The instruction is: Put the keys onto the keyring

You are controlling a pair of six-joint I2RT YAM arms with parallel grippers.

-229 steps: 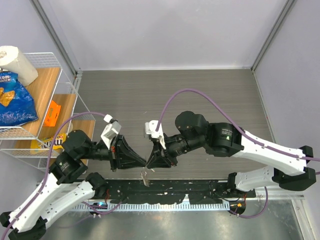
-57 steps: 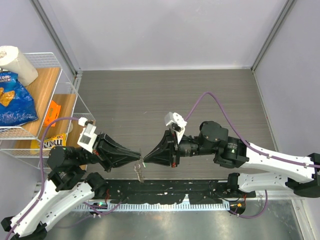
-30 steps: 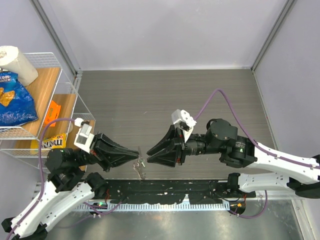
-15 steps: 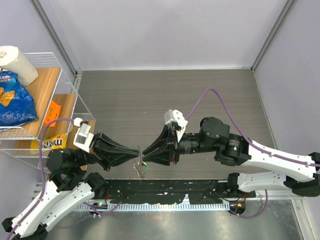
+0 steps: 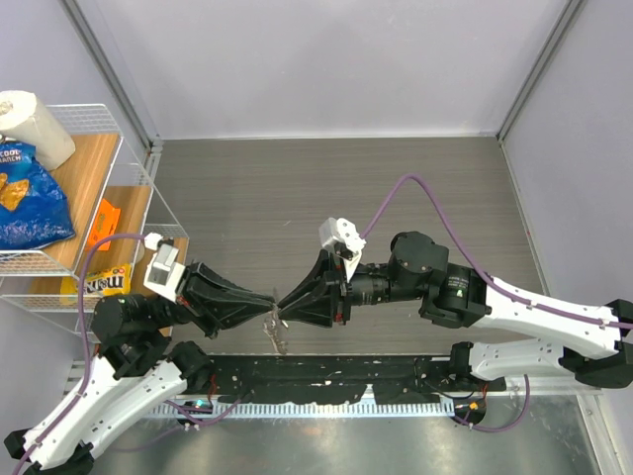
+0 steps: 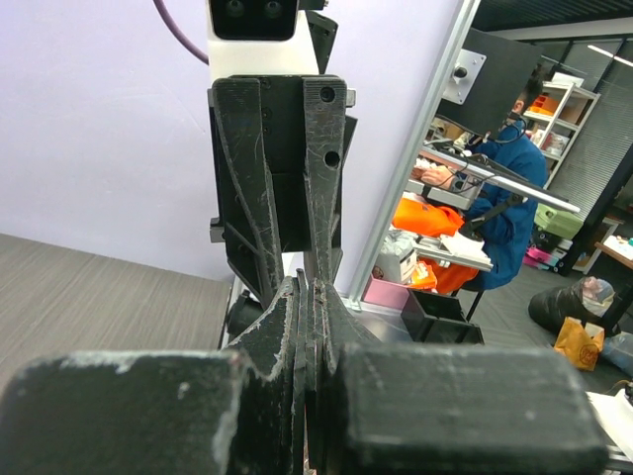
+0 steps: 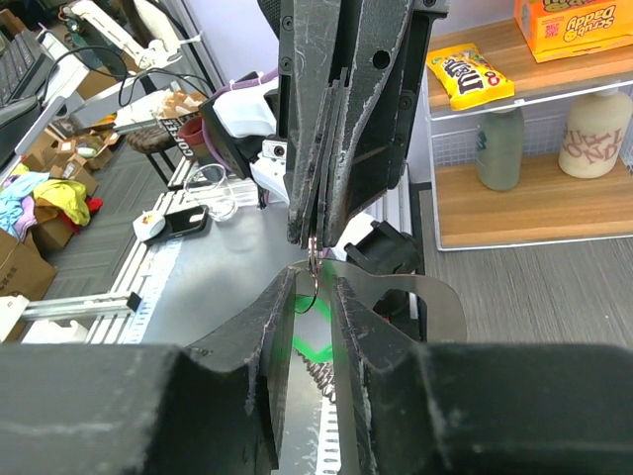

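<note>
My left gripper [image 5: 269, 300] is shut on the keyring [image 7: 312, 259], a thin silver ring that hangs from its fingertips [image 7: 336, 129] in the right wrist view. My right gripper [image 7: 316, 279] meets it tip to tip, jaws narrowly apart on either side of the ring and touching nothing. The green head of one key [image 7: 315, 350] shows just behind the ring, with a short chain [image 7: 319, 377] below. From above, silver pieces [image 5: 280, 334] dangle under both tips. The blue key is not visible. In the left wrist view my left gripper [image 6: 309, 287] is pressed shut, facing the right gripper [image 6: 287, 198].
A wire shelf [image 5: 138, 168] stands at the left with a blue chips bag [image 5: 30, 193], a paper roll [image 5: 30, 124], an orange packet [image 5: 102, 226] and a yellow candy bag [image 5: 99, 282]. A black rail [image 5: 326, 371] runs along the near edge under the grippers.
The right gripper, wide open and drawn back a second ago, has moved left to the left gripper's tips and narrowed its jaws around the ring. The left gripper has stayed shut.
</note>
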